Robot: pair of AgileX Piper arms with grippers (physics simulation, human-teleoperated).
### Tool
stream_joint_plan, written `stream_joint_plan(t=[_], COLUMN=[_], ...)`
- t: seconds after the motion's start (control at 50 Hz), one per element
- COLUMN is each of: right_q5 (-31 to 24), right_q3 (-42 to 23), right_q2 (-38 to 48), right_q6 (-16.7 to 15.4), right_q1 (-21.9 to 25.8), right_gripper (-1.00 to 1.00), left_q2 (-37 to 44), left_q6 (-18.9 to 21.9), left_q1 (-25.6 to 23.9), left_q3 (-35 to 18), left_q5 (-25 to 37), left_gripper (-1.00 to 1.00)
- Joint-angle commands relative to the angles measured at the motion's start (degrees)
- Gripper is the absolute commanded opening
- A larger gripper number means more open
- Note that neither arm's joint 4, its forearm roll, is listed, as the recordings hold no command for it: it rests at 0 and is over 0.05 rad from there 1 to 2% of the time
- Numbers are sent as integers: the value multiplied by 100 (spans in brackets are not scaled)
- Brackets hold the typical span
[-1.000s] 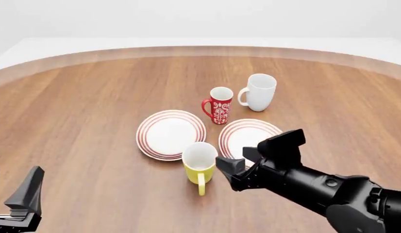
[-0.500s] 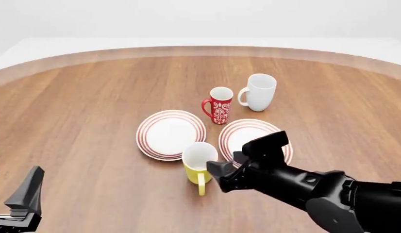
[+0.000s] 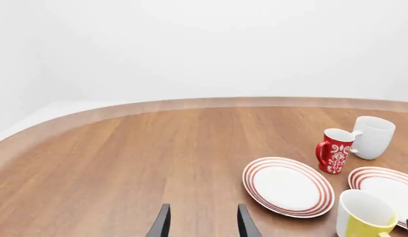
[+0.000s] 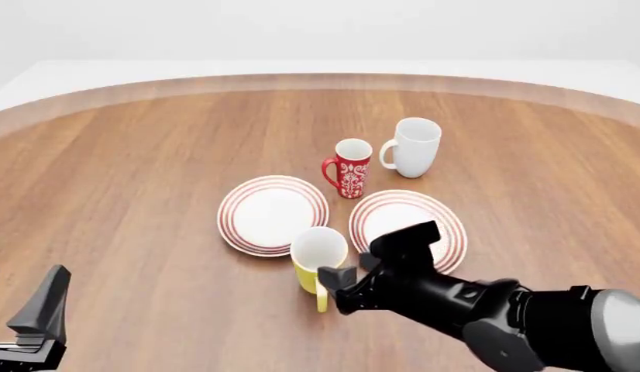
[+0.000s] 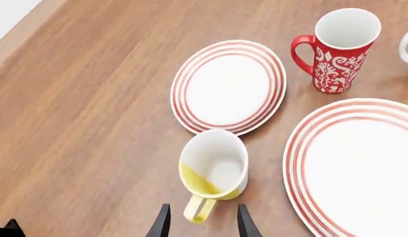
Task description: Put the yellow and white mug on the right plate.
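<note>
Right arm (image 4: 486, 310) hides near rim of right plate (image 4: 403, 213); left gripper (image 4: 36, 325) cut off by frame edge.

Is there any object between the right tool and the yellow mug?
No. In the right wrist view only bare table lies between the right tool and the yellow mug; its handle points at the open fingers.
</note>
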State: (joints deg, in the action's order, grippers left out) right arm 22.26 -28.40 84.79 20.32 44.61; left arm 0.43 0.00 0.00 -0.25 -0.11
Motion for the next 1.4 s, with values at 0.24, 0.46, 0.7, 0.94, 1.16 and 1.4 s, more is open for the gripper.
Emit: stream_joint_plan(t=[0.24,0.46,0.7,0.94,1.16,1.4], right_q5=[798,1124,1321,1637,1911,1948], right_q3=[154,212,175,181,189,205], right_q2=[707,975,1214,1554,1831,1800], right_q6=[304,412,502,609,721,724], right_q1=[145,169,231,253,302,318], right_gripper=[100,100,100,100,100,-100], left_q2=[0,0,0,0,0,0], left_q6=[0,0,0,0,0,0], left_q1=[0,0,0,0,0,0], left_q3=[0,0,0,0,0,0], left_q5=[0,0,0,0,0,0], left_gripper=[100,100,100,100,100,100])
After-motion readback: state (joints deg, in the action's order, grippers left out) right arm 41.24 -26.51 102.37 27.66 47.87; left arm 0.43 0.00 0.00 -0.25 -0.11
